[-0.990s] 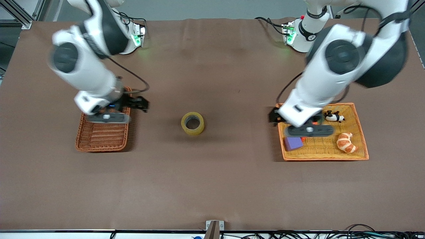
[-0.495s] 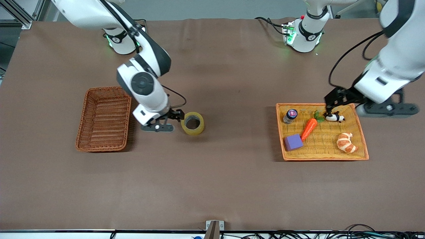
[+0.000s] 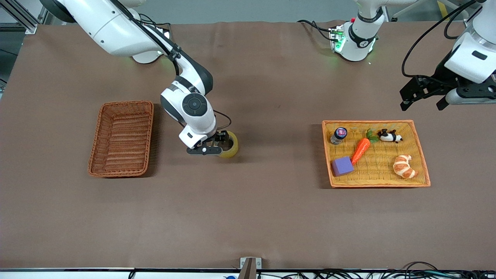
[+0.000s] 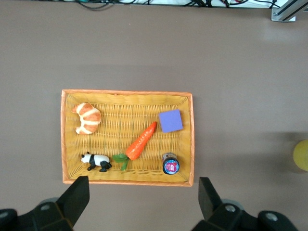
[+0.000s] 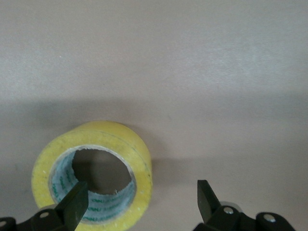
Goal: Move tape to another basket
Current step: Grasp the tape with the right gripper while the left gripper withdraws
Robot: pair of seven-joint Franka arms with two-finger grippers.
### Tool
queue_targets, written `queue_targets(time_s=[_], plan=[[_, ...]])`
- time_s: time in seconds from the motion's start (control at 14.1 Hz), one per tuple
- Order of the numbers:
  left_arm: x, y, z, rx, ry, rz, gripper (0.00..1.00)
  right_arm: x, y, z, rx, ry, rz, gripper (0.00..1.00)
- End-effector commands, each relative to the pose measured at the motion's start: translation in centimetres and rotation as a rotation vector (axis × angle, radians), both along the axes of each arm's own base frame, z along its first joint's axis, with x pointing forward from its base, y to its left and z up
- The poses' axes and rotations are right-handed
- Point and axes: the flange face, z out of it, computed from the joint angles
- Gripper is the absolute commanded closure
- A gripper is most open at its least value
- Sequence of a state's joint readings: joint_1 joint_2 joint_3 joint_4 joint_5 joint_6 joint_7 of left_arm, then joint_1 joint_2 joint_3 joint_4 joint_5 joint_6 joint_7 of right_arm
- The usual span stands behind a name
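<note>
The tape (image 3: 233, 148), a yellowish roll with a grey core, lies flat on the brown table between the two baskets. My right gripper (image 3: 219, 145) is open and low over it. In the right wrist view one finger (image 5: 73, 203) hangs over the hole of the tape (image 5: 122, 144) and the other finger (image 5: 207, 196) stands outside its wall. The reddish-brown basket (image 3: 121, 138) stands empty toward the right arm's end. My left gripper (image 3: 422, 104) is open and empty, up in the air over the table just off the tray's edge nearest the arm bases.
The yellow-orange tray (image 3: 376, 185) toward the left arm's end holds a purple block (image 3: 342, 166), a carrot (image 3: 361, 149), a croissant (image 3: 403, 166), a panda toy (image 3: 390, 136) and a small jar (image 3: 338, 135). The left wrist view shows this tray (image 4: 127, 91) from above.
My right gripper has moved from beside the tape to over it, one finger above its hole. My left arm has pulled away from the tray, toward its own end of the table.
</note>
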State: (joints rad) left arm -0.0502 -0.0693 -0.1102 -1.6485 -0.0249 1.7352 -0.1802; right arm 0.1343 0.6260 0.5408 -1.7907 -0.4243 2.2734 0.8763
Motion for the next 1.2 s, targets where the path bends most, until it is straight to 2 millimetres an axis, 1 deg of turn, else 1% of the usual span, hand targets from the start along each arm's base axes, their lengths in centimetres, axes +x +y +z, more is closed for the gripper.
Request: queue_targets(time_s=[0.0,0.14,0.28,0.35,0.49,0.71,0.85,0.99,1.13], plan=[[-0.5,1.2,-1.0,-0.029,0.020,-0.012,0.00,-0.1,0.7,-1.1,-0.005,-0.022,0.008,0.00],[-0.3,0.8,-2.1,-0.026,0.048,-0.024,0.00,-0.1,0.8,-1.3,-0.002,-0.025,0.010,0.00],[0.3,0.8,-3.2,-0.025,0.068,-0.031,0.01,-0.1,1.0,-2.3,0.011,-0.035,-0.009,0.00],[0.6,1.2,-3.5,-0.024,0.072,-0.030,0.02,0.0,0.7,-2.9,-0.003,-0.044,-0.005,0.00],[1.3,2.5,-4.3,-0.020,0.080,-0.044,0.03,0.1,0.4,-3.2,-0.012,-0.050,0.002,0.00],[1.8,2.8,-5.0,-0.001,0.085,-0.067,0.00,0.2,0.1,-3.6,-0.026,-0.061,0.019,0.00],[1.8,2.9,-5.0,-0.002,0.087,-0.061,0.00,0.3,0.1,-4.1,-0.015,-0.065,0.023,0.01],[1.8,3.0,-4.9,-0.003,0.084,-0.050,0.00,0.4,-0.1,-4.2,-0.013,-0.066,0.019,0.11],[1.9,2.9,-4.8,-0.002,0.083,-0.042,0.00,0.4,0.0,-4.4,-0.013,-0.077,0.032,0.23]])
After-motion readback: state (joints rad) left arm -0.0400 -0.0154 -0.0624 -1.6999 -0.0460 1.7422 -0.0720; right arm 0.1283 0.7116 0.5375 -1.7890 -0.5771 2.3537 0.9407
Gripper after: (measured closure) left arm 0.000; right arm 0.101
